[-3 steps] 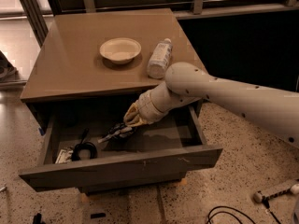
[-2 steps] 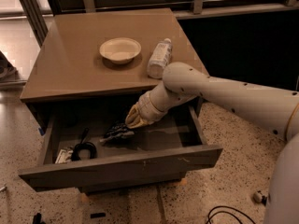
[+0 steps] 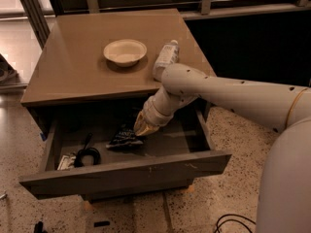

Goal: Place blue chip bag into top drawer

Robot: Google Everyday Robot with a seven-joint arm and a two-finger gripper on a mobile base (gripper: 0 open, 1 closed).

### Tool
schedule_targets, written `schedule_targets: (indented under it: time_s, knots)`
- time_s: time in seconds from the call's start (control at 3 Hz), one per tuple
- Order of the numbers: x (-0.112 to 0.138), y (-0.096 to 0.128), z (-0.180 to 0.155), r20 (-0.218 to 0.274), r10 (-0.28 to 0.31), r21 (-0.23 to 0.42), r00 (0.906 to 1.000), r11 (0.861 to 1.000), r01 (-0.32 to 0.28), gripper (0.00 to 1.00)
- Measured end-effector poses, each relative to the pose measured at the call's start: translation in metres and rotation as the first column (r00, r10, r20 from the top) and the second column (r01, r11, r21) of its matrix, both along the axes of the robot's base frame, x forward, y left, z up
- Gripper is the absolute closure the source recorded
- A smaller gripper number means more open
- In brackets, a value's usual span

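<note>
My gripper (image 3: 139, 130) sat in the top drawer (image 3: 121, 171), tip against the blue chip bag (image 3: 124, 137); clenched or released, I couldn't tell.

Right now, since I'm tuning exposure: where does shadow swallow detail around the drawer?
Camera view: dim, warm light; the cabinet top shades the back of the top drawer, so the blue chip bag shows as a dark shape with pale patches; the pincer, inside the drawer at the bag's right edge, catches light; the bowl throws a soft shadow beside itself.
</note>
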State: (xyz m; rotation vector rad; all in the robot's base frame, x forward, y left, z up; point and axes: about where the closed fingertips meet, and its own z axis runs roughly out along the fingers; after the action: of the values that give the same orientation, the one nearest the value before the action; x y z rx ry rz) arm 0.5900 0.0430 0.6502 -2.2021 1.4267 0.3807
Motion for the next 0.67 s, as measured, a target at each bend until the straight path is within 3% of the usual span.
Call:
schedule_targets:
  time_s: [0.33, 0.67]
  knots:
    - [-0.0064, 0.0010, 0.0035, 0.049, -0.053, -0.071, 0.9974, 0.996, 0.056, 1.00]
    - [-0.0091, -0.0007, 0.0070, 0.132, -0.122, -0.116, 0.9838, 0.984, 0.137, 1.00]
